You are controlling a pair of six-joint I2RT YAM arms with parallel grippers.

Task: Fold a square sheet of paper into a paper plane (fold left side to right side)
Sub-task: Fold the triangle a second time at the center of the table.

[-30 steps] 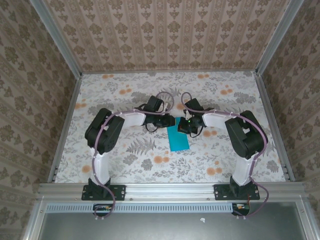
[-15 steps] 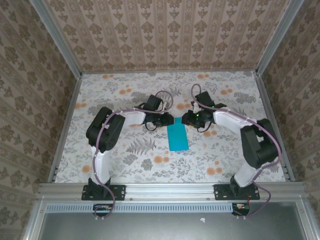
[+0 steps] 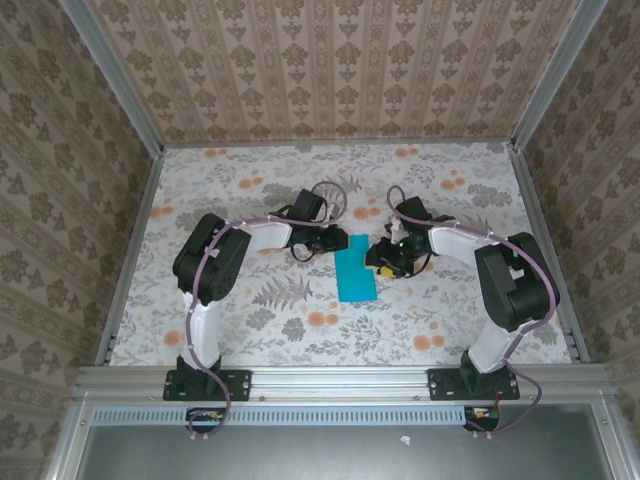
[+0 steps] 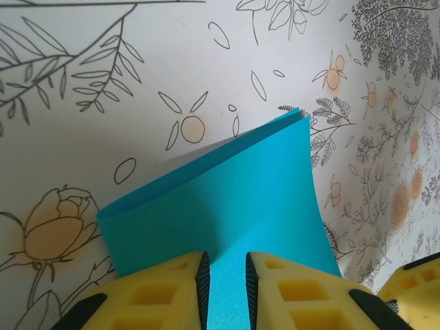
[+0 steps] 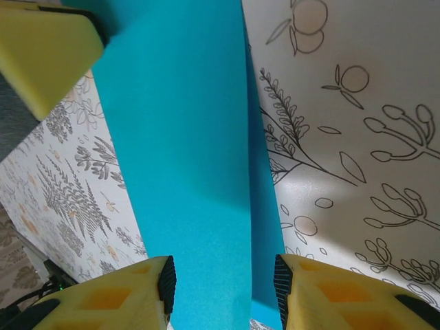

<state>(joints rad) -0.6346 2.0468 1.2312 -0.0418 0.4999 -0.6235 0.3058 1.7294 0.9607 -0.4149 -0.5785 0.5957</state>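
Note:
The square sheet of paper is bright cyan-blue and lies folded in half into a narrow strip on the flowered table. Its two layers gape slightly at the far corner. My left gripper stands at the strip's far left end. Its yellow fingers rest on the paper, and the left gripper shows a narrow gap with paper in it. My right gripper is at the strip's right edge. In the right wrist view, my right gripper is open wide over the paper, holding nothing.
The table has a white cloth with grey leaves and orange flowers, ringed by an aluminium frame and patterned walls. A yellow finger of the left gripper sits at the strip's far end in the right wrist view.
My right gripper has opened, let go of the paper's far right end, and shifted a little down along its right edge. Its elbow swung out to the right. The left gripper stayed put.

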